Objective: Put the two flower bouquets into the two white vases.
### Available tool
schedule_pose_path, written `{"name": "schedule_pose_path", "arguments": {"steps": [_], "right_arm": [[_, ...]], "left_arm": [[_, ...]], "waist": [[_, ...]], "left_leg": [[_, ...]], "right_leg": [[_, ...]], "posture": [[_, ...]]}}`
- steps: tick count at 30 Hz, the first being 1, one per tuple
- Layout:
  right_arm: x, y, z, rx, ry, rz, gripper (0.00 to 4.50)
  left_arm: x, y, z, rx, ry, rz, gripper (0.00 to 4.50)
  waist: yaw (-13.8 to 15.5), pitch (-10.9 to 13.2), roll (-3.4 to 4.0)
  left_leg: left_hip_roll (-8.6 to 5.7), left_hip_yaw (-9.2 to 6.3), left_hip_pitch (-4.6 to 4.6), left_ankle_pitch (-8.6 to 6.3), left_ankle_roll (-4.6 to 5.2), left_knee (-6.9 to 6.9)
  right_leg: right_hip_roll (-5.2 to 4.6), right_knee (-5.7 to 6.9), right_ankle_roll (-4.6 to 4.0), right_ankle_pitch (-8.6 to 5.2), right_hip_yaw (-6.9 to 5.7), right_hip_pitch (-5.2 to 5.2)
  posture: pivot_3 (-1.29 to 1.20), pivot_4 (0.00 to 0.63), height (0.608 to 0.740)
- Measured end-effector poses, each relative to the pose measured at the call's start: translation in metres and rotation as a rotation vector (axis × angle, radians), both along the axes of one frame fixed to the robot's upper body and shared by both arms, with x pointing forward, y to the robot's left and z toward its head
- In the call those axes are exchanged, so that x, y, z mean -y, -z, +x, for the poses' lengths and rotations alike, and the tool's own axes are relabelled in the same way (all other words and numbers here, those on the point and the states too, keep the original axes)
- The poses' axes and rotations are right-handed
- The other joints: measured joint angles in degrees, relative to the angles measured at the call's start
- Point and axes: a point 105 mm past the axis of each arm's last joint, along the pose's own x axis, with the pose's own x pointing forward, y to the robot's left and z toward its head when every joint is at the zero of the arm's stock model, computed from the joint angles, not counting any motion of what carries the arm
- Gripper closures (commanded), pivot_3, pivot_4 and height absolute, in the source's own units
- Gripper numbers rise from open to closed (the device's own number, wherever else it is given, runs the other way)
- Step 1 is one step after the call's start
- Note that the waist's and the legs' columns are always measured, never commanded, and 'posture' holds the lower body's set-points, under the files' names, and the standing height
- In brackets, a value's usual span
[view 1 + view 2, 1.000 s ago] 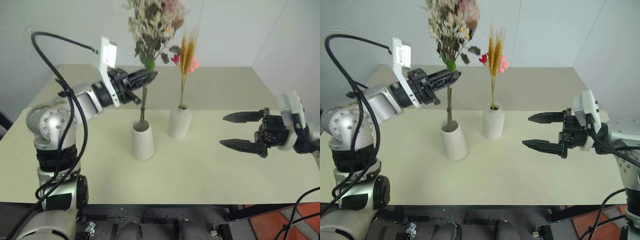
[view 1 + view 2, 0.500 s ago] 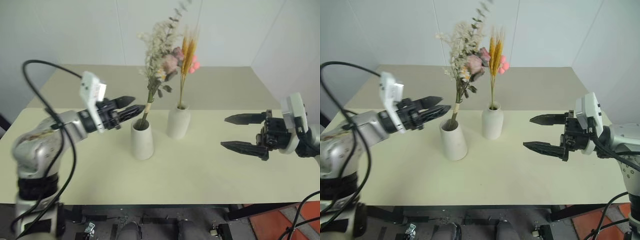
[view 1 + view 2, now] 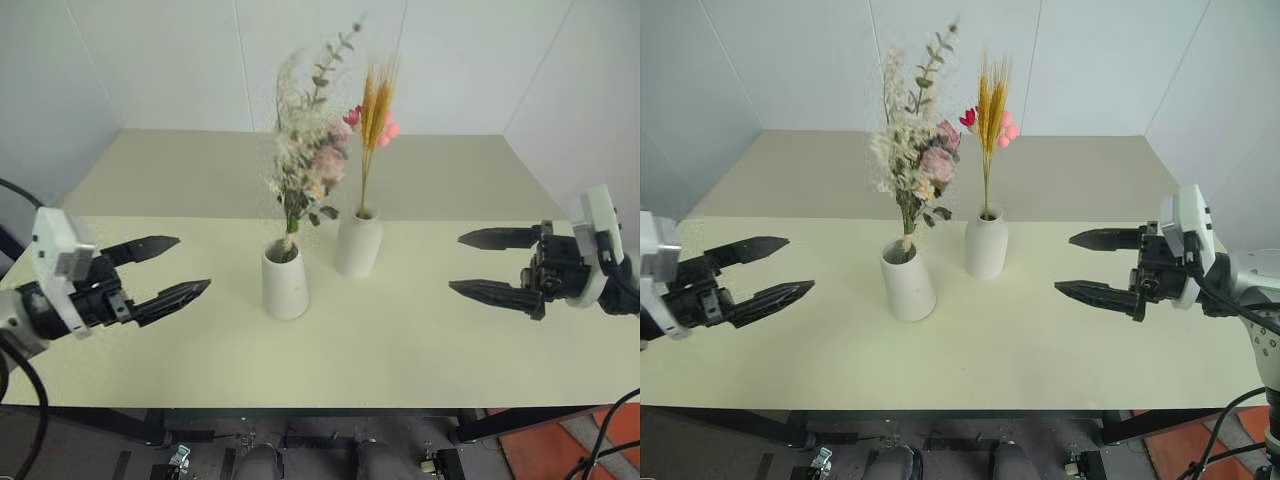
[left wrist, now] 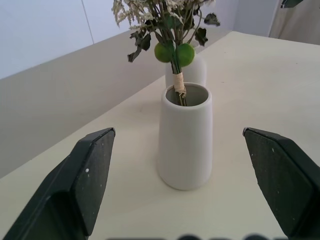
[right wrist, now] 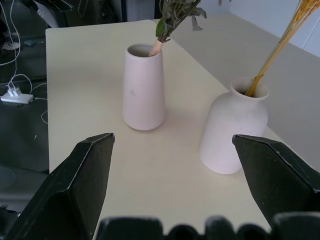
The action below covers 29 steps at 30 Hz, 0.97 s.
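Head views: the left gripper (image 3: pixel 170 268) had let go of the bushy bouquet (image 3: pixel 305 165) and pulled back to the table's left edge, jaws wide and empty. A second earlier it was clamped on the stems above the cone vase (image 3: pixel 284 283). The bouquet now stood in that vase; the wheat bouquet (image 3: pixel 373 110) sat in the bottle vase (image 3: pixel 357 243). The task looked done.

Left wrist view: stems down inside the cone vase's mouth.

Right wrist view: both vases filled; the right gripper (image 3: pixel 1095 267) hung spread and empty, unmoved.

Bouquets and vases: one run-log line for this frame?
bushy bouquet: in cone vase | wheat bouquet: in bottle vase | both end effectors: open, empty
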Motion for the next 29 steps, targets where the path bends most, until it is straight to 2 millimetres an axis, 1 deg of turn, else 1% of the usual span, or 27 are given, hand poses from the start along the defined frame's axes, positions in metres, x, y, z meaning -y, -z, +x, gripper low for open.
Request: {"name": "schedule_pose_path", "arguments": {"steps": [3, 8, 11, 16, 22, 29], "right_arm": [[0.002, 0.002, -0.001, -0.012, 0.008, -0.016, 0.0], [0.007, 0.006, -0.001, -0.034, 0.026, -0.019, 0.0], [0.012, 0.006, -0.003, -0.034, 0.052, -0.024, 0.0], [0.014, 0.007, -0.004, -0.04, 0.061, -0.029, 0.0], [0.016, 0.002, -0.006, -0.023, 0.067, -0.033, 0.0], [0.018, 0.004, -0.007, -0.042, 0.074, -0.031, 0.0]], "left_arm": [[-0.006, 0.001, -0.005, -0.011, 0.021, 0.015, 0.03], [-0.012, -0.001, -0.005, -0.005, 0.036, 0.023, 0.03], [-0.01, -0.002, -0.004, 0.002, 0.047, 0.022, 0.03], [-0.007, 0.0, -0.003, -0.007, 0.06, 0.019, 0.03], [-0.005, -0.002, -0.002, 0.0, 0.068, 0.02, 0.03], [-0.002, -0.005, -0.002, 0.009, 0.094, 0.013, 0.03]], "waist": [[0.1, 0.0, 0.0], [0.2, 0.0, 0.0], [0.3, 0.0, 0.0], [0.4, 0.0, 0.0], [0.4, 0.0, 0.0], [0.4, 0.0, 0.0]], "left_leg": [[0.02, 0.0, 0.01, 0.0, 0.0, 0.0], [0.04, 0.04, 0.0, 0.0, 0.0, 0.0], [0.04, 0.05, 0.0, 0.0, 0.0, -0.01], [0.06, 0.06, 0.02, 0.0, 0.0, -0.01], [0.06, 0.07, 0.01, 0.0, 0.0, -0.01], [0.06, 0.07, 0.01, 0.0, 0.0, -0.01]], "right_leg": [[0.02, 0.0, -0.01, -0.01, 0.0, 0.0], [0.02, -0.01, -0.01, -0.01, 0.01, -0.02], [0.02, -0.01, -0.01, -0.01, 0.01, -0.02], [0.03, 0.0, 0.0, -0.02, 0.01, -0.02], [0.03, -0.01, 0.0, -0.02, 0.02, -0.02], [0.03, -0.01, 0.0, -0.02, 0.02, -0.02]], "posture": [[0.0, 0.15, 0.74], [0.0, 0.15, 0.74], [0.0, 0.15, 0.74], [0.0, 0.15, 0.74], [0.0, 0.15, 0.74], [0.0, 0.15, 0.74]]}}
